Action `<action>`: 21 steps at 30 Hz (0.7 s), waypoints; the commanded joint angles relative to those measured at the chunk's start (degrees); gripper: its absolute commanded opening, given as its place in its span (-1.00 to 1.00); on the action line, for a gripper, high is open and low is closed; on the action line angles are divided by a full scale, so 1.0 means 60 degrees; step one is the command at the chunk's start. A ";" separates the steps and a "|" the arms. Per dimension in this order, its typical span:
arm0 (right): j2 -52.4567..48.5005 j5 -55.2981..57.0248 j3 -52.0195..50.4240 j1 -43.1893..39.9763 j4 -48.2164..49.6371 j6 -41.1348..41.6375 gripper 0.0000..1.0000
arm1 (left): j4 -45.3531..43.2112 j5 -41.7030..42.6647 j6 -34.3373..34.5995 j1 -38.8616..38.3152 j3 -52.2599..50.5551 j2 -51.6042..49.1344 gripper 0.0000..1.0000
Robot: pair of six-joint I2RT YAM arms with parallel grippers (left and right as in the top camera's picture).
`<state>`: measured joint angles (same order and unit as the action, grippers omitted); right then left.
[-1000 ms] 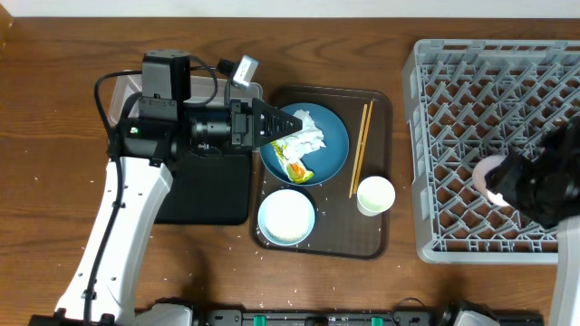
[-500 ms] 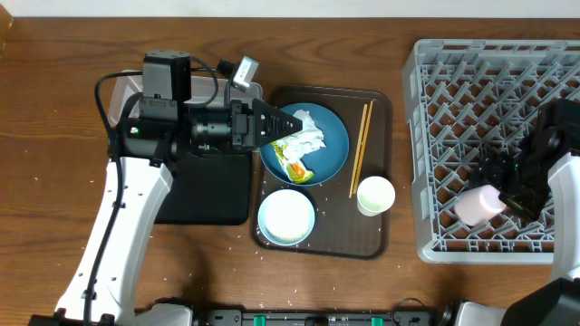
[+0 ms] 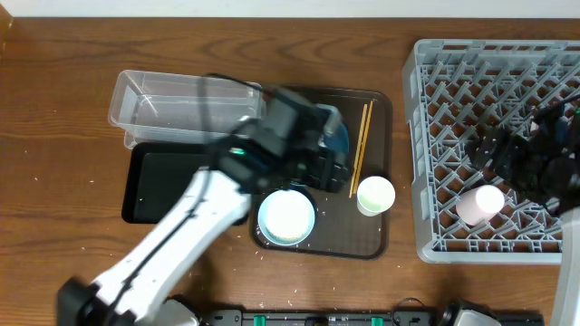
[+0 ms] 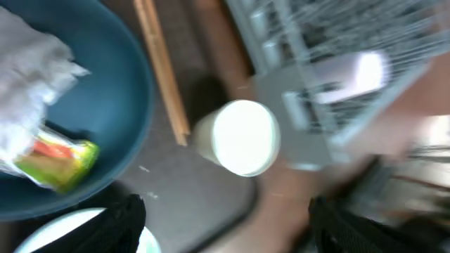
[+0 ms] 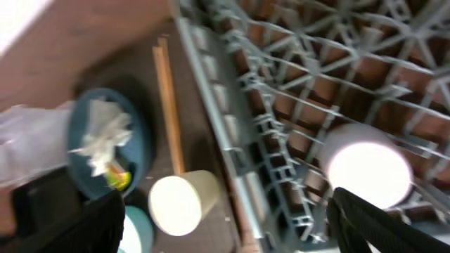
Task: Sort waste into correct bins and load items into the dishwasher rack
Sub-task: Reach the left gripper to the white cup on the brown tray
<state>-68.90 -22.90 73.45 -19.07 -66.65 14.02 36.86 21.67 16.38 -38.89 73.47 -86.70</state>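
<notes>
My left gripper (image 3: pixel 331 167) (image 4: pixel 225 232) is open and empty above the brown tray, over the blue plate's right edge. The blue plate (image 4: pixel 105 105) (image 5: pixel 137 123) holds the crumpled tissue (image 4: pixel 28 56) (image 5: pixel 102 133) and the green-and-orange wrapper (image 4: pixel 60 161) (image 5: pixel 116 179). The chopsticks (image 3: pixel 361 149) (image 4: pixel 162 70) (image 5: pixel 169 112), white cup (image 3: pixel 375 195) (image 4: pixel 242 137) (image 5: pixel 183 204) and white bowl (image 3: pixel 286 217) are on that tray. The pink cup (image 3: pixel 480 204) (image 5: pixel 369 172) (image 4: pixel 358 70) sits in the grey rack (image 3: pixel 453 244) (image 5: pixel 281 91). My right gripper (image 3: pixel 498 154) (image 5: pixel 225 225) is open and empty above it.
The clear tub (image 3: pixel 181 100) stands at the back left, with the black tray (image 3: pixel 163 186) in front of it. The brown serving tray (image 3: pixel 381 109) lies between them and the rack. Rice grains dot the brown tray near the white bowl.
My left arm has swung right from beside the tub to over the brown tray. My right gripper has let go of the pink cup in the rack and pulled back.
</notes>
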 commanded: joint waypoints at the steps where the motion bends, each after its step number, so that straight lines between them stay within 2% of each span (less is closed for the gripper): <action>1: 0.0127 -0.0765 0.0149 -0.0058 -0.0040 -0.0204 0.81 | -0.0295 -0.2226 -0.0437 -0.0623 0.0025 -0.0976 0.52; 6: 0.0127 -0.0761 0.0138 -0.0058 -0.0353 -0.0208 0.81 | -0.0681 -0.2229 -0.0433 -0.1293 0.0029 -0.2284 0.34; 11: 0.0127 -0.0758 0.0131 -0.0058 -0.0412 -0.0211 0.81 | -0.0998 -0.2197 -0.0430 -0.1716 0.0029 -0.2681 0.15; 17: 0.0127 -0.0758 0.0131 -0.0058 -0.0437 -0.0208 0.81 | -0.1056 -0.2204 -0.0430 -0.1891 0.0025 -0.2696 -0.28; 21: 0.0127 -0.0758 0.0131 -0.0058 -0.0474 -0.0208 0.80 | -0.1100 -0.2266 -0.0433 -0.1887 0.0004 -0.2736 -0.29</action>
<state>-68.25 -26.57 73.45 -19.07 -69.23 13.56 30.55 9.39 14.31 -50.30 73.47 -103.22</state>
